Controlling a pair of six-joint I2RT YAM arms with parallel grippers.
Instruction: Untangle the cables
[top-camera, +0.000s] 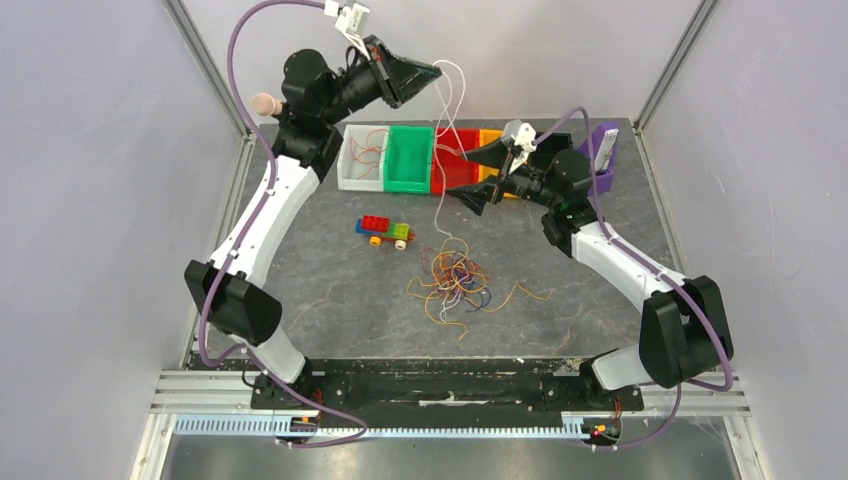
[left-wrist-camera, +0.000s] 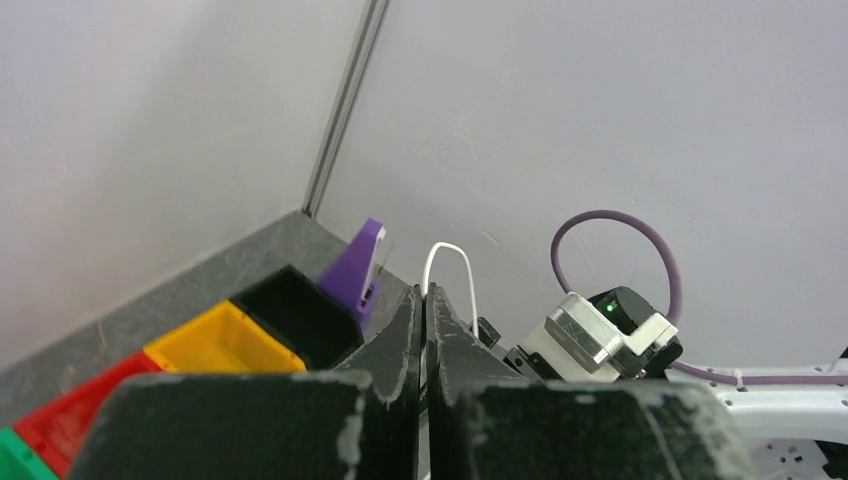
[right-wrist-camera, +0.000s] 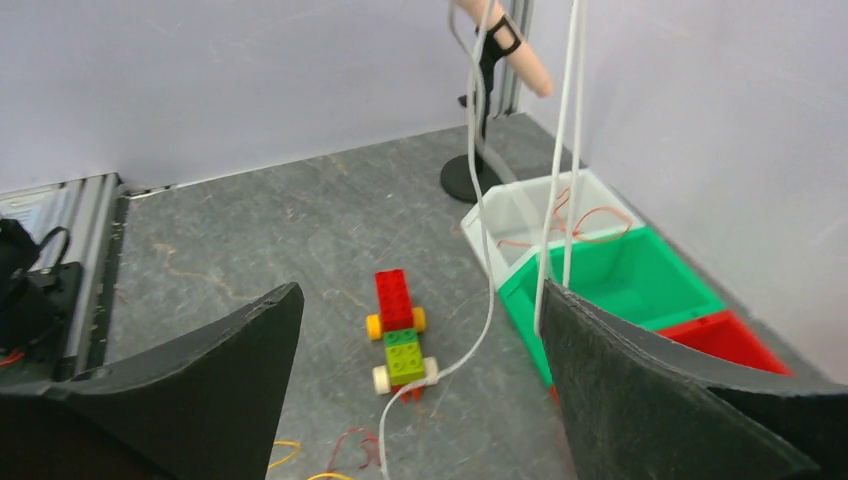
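**Containers, far side of the table (top-camera: 330, 290), in a row from left to right**
- White bin (top-camera: 362, 157): holds a few thin orange-red cables, one looping up against its wall.
- Green bin (top-camera: 408, 158): set flush against the white bin.
- Red bin (top-camera: 455, 148) and yellow bin (top-camera: 490, 138): both are partly covered by the right arm, and their contents are not legible.
- Black bin (left-wrist-camera: 295, 310): seen from the left wrist and, partly covered by the right arm, from the top, next to the yellow bin. Its interior is too dark to read.
- Purple holder (top-camera: 603, 150): at the right end of the row, with something pale standing in it, possibly a card.

**Cables**
- Main tangle (top-camera: 462, 283): orange, yellow, red and blue strands lying loose at mid-table, on the near side of the bins and right of the toy brick car (top-camera: 386, 231).
- White cable (top-camera: 447, 100): rises from the tangle, passes in front of the bins and runs up to the left gripper.

**Tools**
- Left gripper (top-camera: 432, 72): raised high above the bins with its jaws clenched on the white cable. A short loop of the cable pokes out past the tips.
- Right gripper (top-camera: 462, 175): jaws spread wide, released and grasping nothing. The white cable hangs between its fingers (right-wrist-camera: 650, 390), and whether it brushes one of them cannot be told.
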